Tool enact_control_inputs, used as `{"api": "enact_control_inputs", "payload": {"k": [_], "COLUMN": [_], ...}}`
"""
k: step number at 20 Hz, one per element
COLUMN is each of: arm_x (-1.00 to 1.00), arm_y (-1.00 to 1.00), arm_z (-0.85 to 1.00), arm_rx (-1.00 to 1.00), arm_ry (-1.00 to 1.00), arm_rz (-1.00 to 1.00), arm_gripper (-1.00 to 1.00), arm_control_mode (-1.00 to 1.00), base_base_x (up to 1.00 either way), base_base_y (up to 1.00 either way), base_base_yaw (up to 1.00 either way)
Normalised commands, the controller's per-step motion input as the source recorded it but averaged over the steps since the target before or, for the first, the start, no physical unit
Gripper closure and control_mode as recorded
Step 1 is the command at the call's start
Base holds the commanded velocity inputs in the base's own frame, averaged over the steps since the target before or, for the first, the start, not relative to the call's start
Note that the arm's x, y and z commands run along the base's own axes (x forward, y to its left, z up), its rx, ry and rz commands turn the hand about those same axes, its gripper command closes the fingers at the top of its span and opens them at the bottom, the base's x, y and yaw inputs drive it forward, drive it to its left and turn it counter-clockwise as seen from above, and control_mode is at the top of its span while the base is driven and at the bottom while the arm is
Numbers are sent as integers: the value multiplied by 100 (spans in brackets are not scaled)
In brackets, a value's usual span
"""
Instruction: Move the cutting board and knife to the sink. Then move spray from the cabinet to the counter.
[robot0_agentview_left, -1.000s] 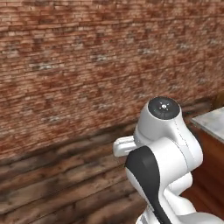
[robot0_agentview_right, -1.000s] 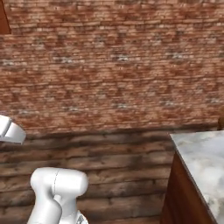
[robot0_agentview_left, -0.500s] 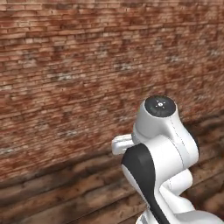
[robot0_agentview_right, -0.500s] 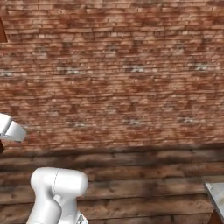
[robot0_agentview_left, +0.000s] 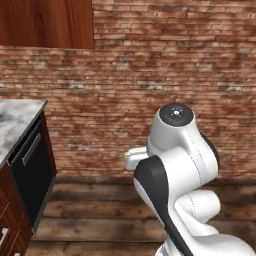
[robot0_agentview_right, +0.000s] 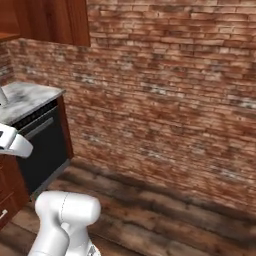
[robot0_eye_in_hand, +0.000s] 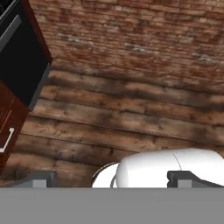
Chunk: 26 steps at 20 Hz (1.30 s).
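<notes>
My gripper (robot0_eye_in_hand: 111, 180) is open, its two dark fingertips (robot0_eye_in_hand: 40, 179) wide apart with nothing between them, and it looks down at the wooden floor. The marble counter (robot0_agentview_left: 15, 120) (robot0_agentview_right: 27, 94) ends at the left, above reddish-brown drawers (robot0_agentview_left: 7, 232) (robot0_eye_in_hand: 6, 127). A brown wall cabinet (robot0_agentview_left: 45, 22) (robot0_agentview_right: 50, 20) hangs above it with its door open. The cutting board, the knife, the sink and the spray are out of view.
A black appliance front (robot0_agentview_left: 32, 172) (robot0_agentview_right: 42, 142) (robot0_eye_in_hand: 22, 57) sits under the counter's end. A brick wall (robot0_agentview_left: 160, 80) runs across ahead. Dark wooden floor (robot0_agentview_left: 100, 215) (robot0_eye_in_hand: 122, 113) lies open between the wall and the base.
The whole picture has swung, so the base has turned. A counter end on the right slid out of both base views; the counter with the black appliance has come in on the left.
</notes>
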Motion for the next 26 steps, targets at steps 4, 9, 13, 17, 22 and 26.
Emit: {"api": "enact_control_inputs", "payload": {"k": [4,9,13,17,22,26], "arm_x": [0,0,0,0,0,0], "arm_y": [0,0,0,0,0,0], "arm_z": [0,0,0,0,0,0], "arm_rx": [0,0,0,0,0,0], "arm_ry": [0,0,0,0,0,0], "arm_rz": [0,0,0,0,0,0], "arm_gripper": [-100,-100,-100,-100,-100,-100], "arm_control_mode": [100,100,100,100,100,100], "base_base_x": [81,100,69,0,-5,1], "base_base_y": [0,-27,-13,-2,-7,-6], "base_base_yaw": [69,62,67,79,69,11]}}
